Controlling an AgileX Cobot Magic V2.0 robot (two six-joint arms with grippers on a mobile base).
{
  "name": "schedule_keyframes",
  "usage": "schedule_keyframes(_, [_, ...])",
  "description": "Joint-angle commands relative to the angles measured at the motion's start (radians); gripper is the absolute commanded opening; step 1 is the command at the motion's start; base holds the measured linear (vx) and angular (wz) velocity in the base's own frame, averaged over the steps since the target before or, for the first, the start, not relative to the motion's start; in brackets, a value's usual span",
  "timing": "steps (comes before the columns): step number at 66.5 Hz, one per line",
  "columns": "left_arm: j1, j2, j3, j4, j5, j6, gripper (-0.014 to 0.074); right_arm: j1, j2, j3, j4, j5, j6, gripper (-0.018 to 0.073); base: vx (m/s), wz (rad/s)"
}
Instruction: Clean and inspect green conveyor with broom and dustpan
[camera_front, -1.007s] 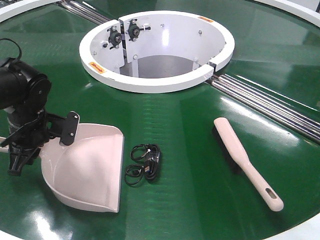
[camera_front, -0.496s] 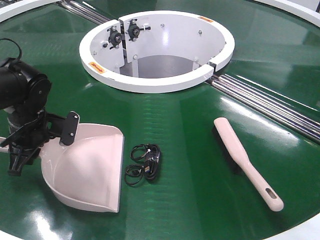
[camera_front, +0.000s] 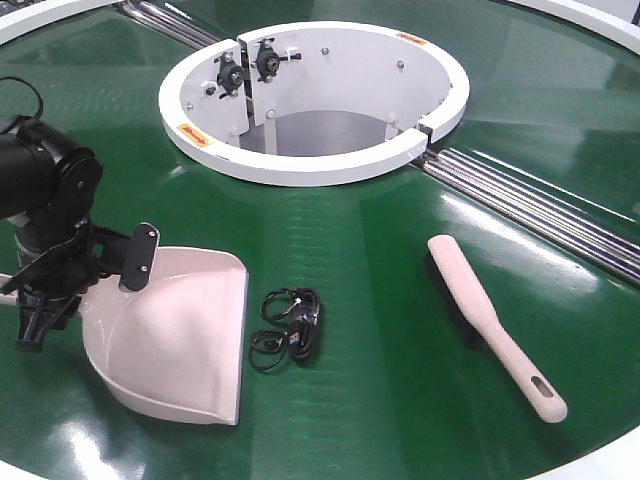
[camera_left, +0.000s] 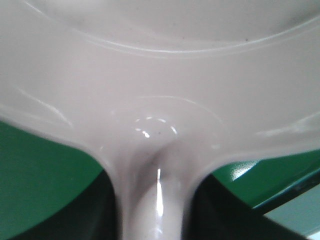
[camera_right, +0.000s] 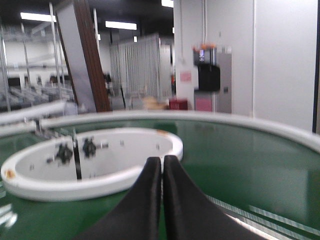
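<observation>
Left gripper (camera_front: 35, 300) at your far left sits at the dustpan (camera_front: 180, 340) rear; your wrist view shows the handle neck (camera_left: 152, 200) running between dark shapes, but whether the jaws pinch it you cannot tell. Dustpan lies flat on the conveyor (camera_front: 380, 330), mouth rightward, a black cable bundle (camera_front: 290, 325) just beside it. Broom (camera_front: 495, 325) lies well apart, right. Right gripper (camera_right: 162, 200): fingers pressed together, empty, above the belt.

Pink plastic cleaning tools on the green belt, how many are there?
2. The wide pink plastic dustpan lies at the left, with the left gripper at its rear end; the long pink hand brush lies alone at the right.
</observation>
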Motion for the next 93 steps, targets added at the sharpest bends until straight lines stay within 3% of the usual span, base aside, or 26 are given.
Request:
schedule_keyframes(1, [-0.005,-0.042,-0.026,0.014,0.026,-0.004,-0.0006,-0.004,0.097,-0.122,-0.015,0.124,-0.001,-0.0008,0.0,0.0])
schedule_keyframes(8, [-0.005,-0.042,-0.026,0.014,0.026,-0.004,-0.0006,-0.004,0.202,-0.202,-0.015,0.264,-0.001,-0.0008,0.0,0.0])
schedule_keyframes(16, [-0.005,-0.042,-0.026,0.014,0.026,-0.004,-0.0006,-0.004,0.3,-0.25,0.003,0.328,0.011,-0.0008,0.0,0.0])
schedule_keyframes(48, [-0.005,-0.042,-0.026,0.014,0.026,-0.004,-0.0006,-0.004,0.404,-0.258,0.0,0.303,0.007,0.002,0.0,0.0])
schedule_keyframes(58, [-0.005,-0.042,-0.026,0.014,0.026,-0.004,-0.0006,-0.004,0.404,-0.258,0.0,0.339,0.007,0.0106,0.0,0.0])
schedule_keyframes(80, [-0.005,-0.042,-0.026,0.014,0.026,-0.004,-0.0006,-0.004,0.404,-0.258,-0.001,0.386,0.007,0.045,0.0,0.0])
schedule_keyframes(93, [-0.005,-0.042,-0.026,0.014,0.026,-0.004,-0.0006,-0.004,0.459,-0.28,-0.003,0.445,0.006,0.0522,0.0,0.0])
